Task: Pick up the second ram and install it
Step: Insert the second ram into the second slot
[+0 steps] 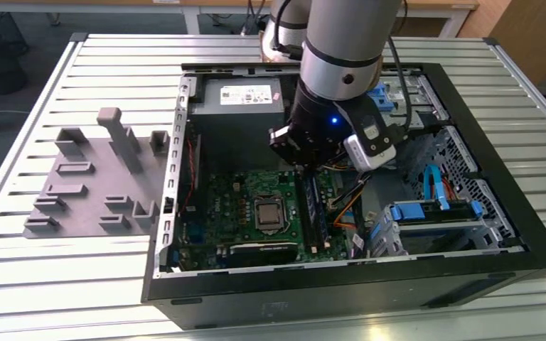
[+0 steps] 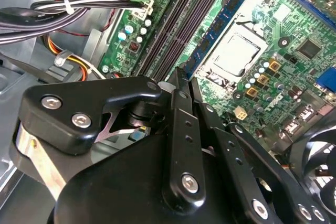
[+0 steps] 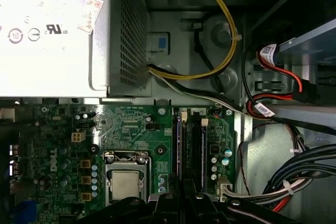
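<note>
Hovering low inside the open case [image 1: 500, 256], our gripper [image 2: 181, 77] sits over the memory slots [image 3: 202, 150] beside the processor socket [image 3: 125, 182]. Its black fingers [image 2: 178, 124] look drawn close together, with a thin stick pinched between them. One blue ram [image 2: 220, 24] is held in the fingers above the slots, its black chips in a row; we judge it could be either stick, so we cannot say which it is.

Risks, as we judge them: a stick coming down slightly tilted or off its slot would jam on the latches or stress the board [image 1: 244, 206]; the loose cables [image 3: 220, 40] near the slot ends could snag the fingers.

Nearest us are matte black metal links with bright screws. Beyond them lies the green board, dense with small round capacitors and a shiny square processor lid. Farther off stand the grey perforated supply box [image 1: 239, 96] and the ribbed metal table [image 1: 83, 284].
</note>
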Tool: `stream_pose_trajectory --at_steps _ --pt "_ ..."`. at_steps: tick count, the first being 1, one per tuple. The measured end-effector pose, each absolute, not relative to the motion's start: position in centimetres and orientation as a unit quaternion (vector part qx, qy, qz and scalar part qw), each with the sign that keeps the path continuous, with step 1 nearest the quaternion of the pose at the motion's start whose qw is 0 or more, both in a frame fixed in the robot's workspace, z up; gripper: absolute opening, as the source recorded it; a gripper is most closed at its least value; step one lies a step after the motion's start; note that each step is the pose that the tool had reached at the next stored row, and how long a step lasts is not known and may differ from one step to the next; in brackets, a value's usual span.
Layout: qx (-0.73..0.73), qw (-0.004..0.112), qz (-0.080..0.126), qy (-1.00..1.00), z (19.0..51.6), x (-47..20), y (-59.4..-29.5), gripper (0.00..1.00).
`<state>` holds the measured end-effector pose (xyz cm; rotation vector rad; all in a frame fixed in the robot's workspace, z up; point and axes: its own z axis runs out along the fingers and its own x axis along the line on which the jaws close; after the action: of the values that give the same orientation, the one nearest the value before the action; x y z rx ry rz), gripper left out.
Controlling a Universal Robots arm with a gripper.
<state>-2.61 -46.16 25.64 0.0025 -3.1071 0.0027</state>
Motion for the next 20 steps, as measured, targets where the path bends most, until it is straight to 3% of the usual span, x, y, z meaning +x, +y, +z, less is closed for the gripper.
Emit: stream_pose_trajectory --at_steps 20 --pt "0.000 0.017 0.001 -1.000 25.08 -2.44 -46.59 0.14"
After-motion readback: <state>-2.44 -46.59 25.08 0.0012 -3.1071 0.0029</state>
